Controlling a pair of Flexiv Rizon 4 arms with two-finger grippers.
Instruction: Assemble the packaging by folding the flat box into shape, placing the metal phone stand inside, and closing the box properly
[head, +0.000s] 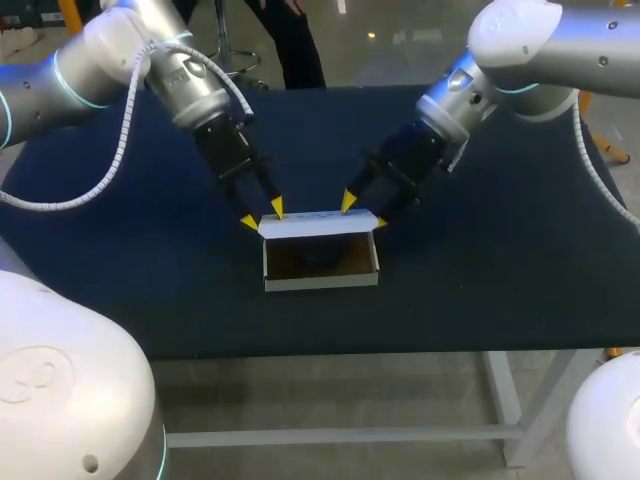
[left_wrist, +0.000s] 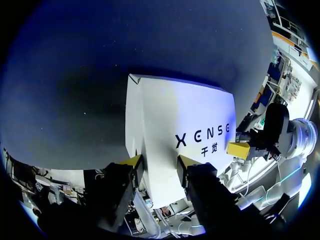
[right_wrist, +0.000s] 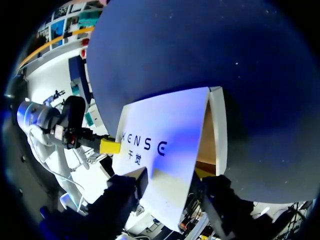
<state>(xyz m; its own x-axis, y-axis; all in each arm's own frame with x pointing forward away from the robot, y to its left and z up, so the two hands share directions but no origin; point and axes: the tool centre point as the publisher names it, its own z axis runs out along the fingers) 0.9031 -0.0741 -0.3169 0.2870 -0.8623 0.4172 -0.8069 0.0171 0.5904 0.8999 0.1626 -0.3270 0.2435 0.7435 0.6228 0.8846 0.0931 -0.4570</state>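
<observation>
White box (head: 320, 282), dark inside, lid (head: 318, 223) raised, left pincer (head: 262, 214), right pincer (head: 364, 211), both spread astride lid

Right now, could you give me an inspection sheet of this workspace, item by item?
Surface: dark blue table.
Job's things: white box open, its lid raised at the far side; a dark shape lies inside, cannot tell whether it is the stand.
Clutter: nothing seen.
Grippers: left gripper open at the lid's left end; right gripper open at its right end.
Cables: white coiled cable along the left arm.
Surroundings: nothing seen reaching over the table.
</observation>
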